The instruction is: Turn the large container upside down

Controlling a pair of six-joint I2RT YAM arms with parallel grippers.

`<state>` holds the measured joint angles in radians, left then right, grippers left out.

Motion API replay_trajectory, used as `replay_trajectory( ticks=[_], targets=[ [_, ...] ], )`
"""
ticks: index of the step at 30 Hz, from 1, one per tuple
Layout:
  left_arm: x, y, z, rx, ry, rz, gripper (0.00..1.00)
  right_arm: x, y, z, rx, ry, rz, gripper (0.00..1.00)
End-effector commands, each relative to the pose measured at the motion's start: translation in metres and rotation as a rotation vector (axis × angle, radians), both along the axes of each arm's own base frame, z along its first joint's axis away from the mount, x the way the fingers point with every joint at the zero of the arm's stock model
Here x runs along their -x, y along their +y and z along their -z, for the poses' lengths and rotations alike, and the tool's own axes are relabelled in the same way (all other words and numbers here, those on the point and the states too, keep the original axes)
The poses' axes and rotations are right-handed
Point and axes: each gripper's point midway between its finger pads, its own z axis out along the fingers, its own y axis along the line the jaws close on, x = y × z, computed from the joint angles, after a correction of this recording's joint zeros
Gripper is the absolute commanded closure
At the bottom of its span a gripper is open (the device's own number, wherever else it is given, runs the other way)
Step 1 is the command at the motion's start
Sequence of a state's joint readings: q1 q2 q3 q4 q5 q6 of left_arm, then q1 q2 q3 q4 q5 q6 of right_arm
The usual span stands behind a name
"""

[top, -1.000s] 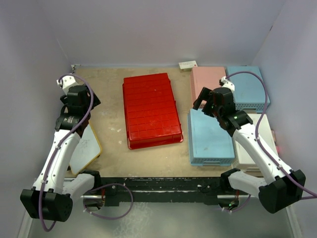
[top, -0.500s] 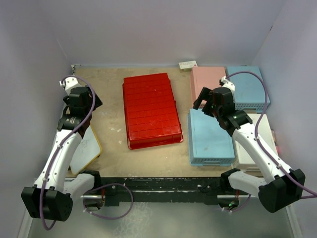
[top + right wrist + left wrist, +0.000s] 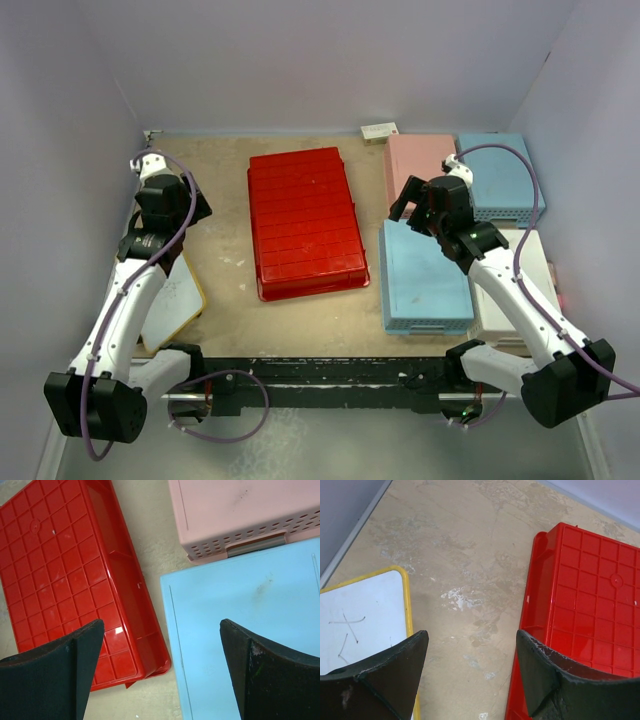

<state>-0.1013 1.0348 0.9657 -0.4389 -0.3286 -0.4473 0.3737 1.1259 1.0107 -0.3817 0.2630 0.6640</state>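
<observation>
Mid-table the red tray [image 3: 305, 222] lies grid-ribbed underside up, untouched, with left gripper [image 3: 471, 642] and right gripper [image 3: 161, 627] both spread wide and empty, one off each long side.

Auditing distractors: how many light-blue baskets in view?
2. The near light-blue basket lies just right of the red tray. The far light-blue basket sits at the far right, beside the pink basket. The right arm covers part of both.
</observation>
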Motion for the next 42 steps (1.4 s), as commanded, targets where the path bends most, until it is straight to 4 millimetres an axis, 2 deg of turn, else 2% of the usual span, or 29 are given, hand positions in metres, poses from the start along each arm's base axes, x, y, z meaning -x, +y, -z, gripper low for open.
replay_trajectory(
  ticks=[1, 13, 35, 42],
  targets=[
    [-0.003, 0.001, -0.016, -0.017, -0.051, 0.006, 0.32, -0.008, 0.003, -0.022, -0.033, -0.066, 0.006, 0.0],
    [0.007, 0.013, -0.023, -0.04, -0.071, -0.059, 0.32, -0.006, -0.001, -0.021, -0.019, -0.067, 0.017, 0.0],
    [0.017, 0.021, -0.034, -0.056, -0.114, -0.096, 0.32, -0.002, -0.005, -0.025, -0.033, -0.096, 0.041, 0.0],
    [0.025, 0.028, -0.053, -0.041, -0.203, -0.144, 0.32, -0.001, -0.007, -0.026, -0.037, -0.103, 0.052, 0.0]
  ],
)
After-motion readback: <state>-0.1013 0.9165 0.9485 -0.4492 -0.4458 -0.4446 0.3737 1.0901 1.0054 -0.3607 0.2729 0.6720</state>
